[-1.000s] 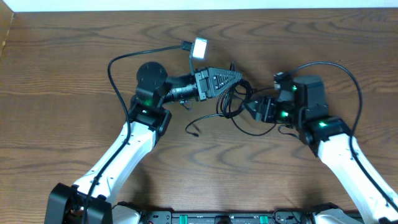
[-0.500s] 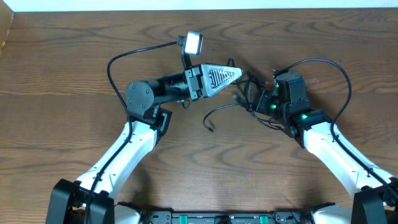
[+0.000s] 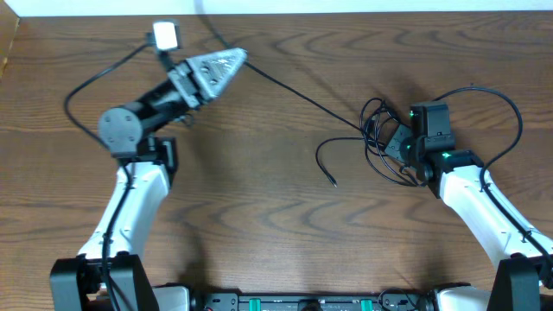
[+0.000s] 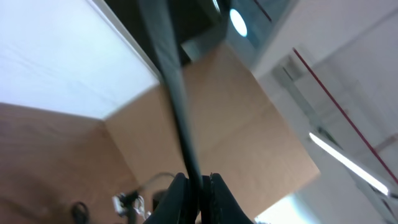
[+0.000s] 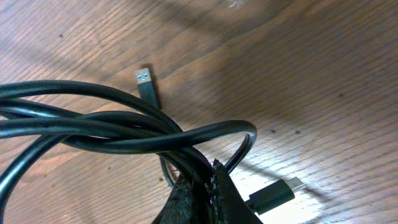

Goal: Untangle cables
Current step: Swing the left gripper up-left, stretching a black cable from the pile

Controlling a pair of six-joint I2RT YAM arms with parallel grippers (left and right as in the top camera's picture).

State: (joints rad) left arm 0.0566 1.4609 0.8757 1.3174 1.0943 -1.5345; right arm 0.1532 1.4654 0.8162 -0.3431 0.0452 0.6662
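Over the wooden surface (image 3: 259,225) we are holding a black cable (image 3: 302,95) taut diagonally, left claw (image 3: 240,59) gripping it, right claw (image 3: 393,142) gripping its tangle (image 3: 371,130).

black cables (image 3: 380,142) sit in a loose knot of overlapping loops at the right; one strand (image 3: 294,89) stretches straight and taut up-left from it, a free end (image 3: 333,182) curls out below, a blue-tipped usb plug (image 5: 147,85) lies flat beside the loops

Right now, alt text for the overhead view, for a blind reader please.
A black cable stretches taut across a wooden table between two robot arms: the left gripper holds it at upper left, the right gripper grips the tangled cables at right.
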